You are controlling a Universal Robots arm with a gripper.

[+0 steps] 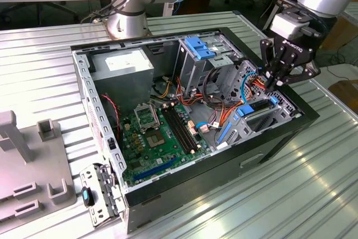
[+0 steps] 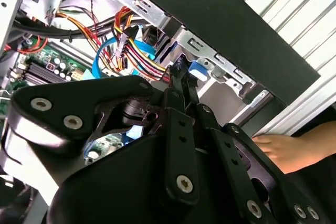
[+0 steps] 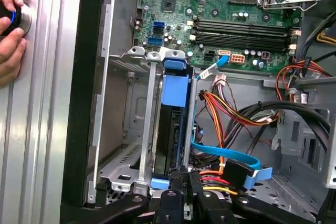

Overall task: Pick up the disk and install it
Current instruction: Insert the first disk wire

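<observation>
Disk (image 1: 259, 107) sits on edge in the drive bay at the case (image 1: 268, 141) corner nearest the exterior view's right, its blue rail ends showing at both ends of the slot; the gripper (image 1: 271, 82) hangs right over it, fingers drawn together to a point at the bay's rim, and the motherboard (image 1: 159, 132) lies well apart across the case floor. In the second wrist view the gripper (image 2: 179, 70) has its two fingers pressed together, tips just beside a blue rail tab (image 2: 198, 72) against the bay's metal wall, with yellow and red cables (image 2: 131, 51) near and a hand (image 2: 286, 148) outside the case. In the first wrist view the disk (image 3: 172, 98) stands in the bay between two metal guides, the gripper (image 3: 185, 176) at its near end; whether the tips pinch the rail I cannot tell. A hand (image 3: 10, 30) rests on a button (image 3: 20, 18) beyond the case wall.
</observation>
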